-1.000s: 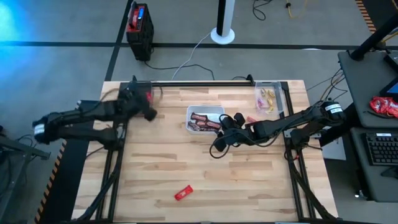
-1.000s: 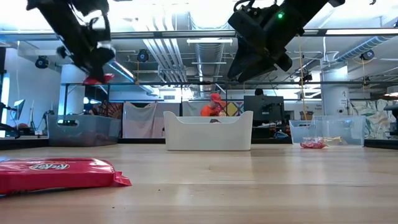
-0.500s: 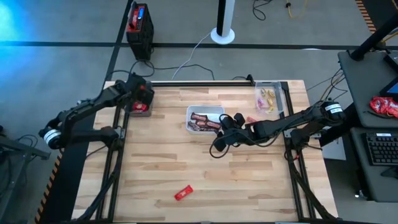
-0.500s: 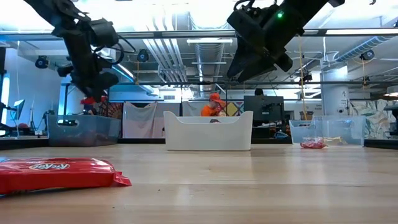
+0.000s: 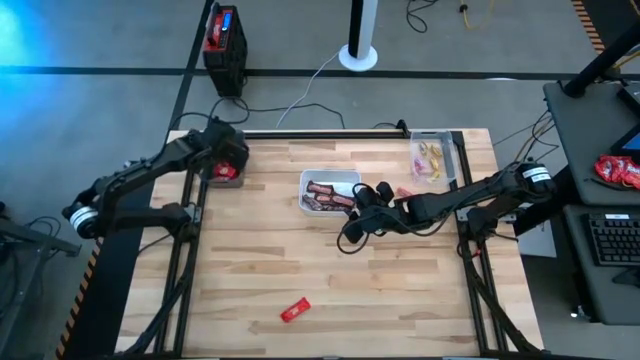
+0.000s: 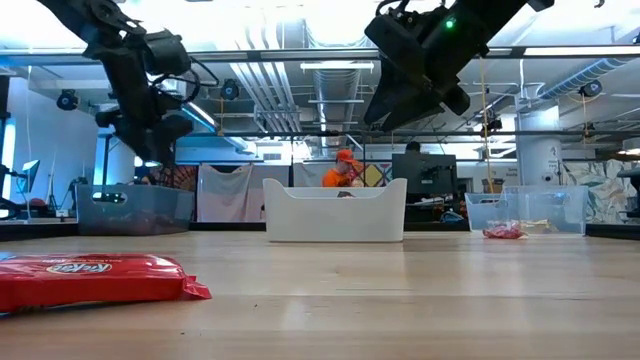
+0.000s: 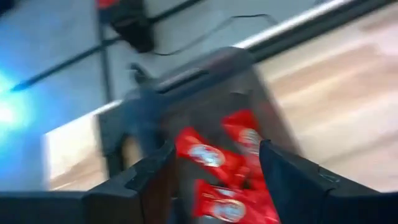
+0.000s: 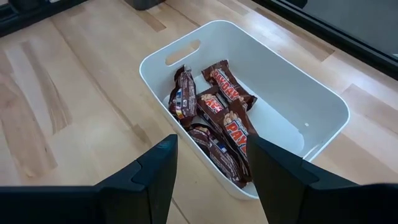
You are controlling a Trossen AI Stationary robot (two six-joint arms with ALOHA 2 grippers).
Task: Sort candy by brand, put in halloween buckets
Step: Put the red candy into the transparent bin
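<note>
1. Your tabletop [image 5: 330, 270] is a light wooden slab; both arms reach over its far half.
2. Your right gripper [image 5: 365, 205] hangs over the middle of the tabletop, just beside the white tray [image 5: 312, 178]. Its fingers [image 8: 155, 180] are spread apart and hold nothing.
3. Your left gripper [image 5: 228, 160] hovers over the clear tub [image 5: 226, 172] at the far left corner. Its fingers [image 7: 298, 180] are released, with nothing between them.
4. The white tray sits at the centre of the far half and holds several dark brown bars [image 8: 217, 121], heaped toward one end.
5. The clear tub under your left gripper holds red-wrapped candy [image 7: 224, 168]; at least three pieces show in the left wrist view.
6. A second clear tub [image 5: 433, 155] stands at the far right corner with yellow-gold pieces [image 5: 430, 153] inside.
7. One red-wrapped bar [image 5: 294, 310] lies alone on the near part of the tabletop, well apart from every bin.
8. A small red piece [image 5: 404, 191] lies on the tabletop between the white tray and the right tub.
</note>
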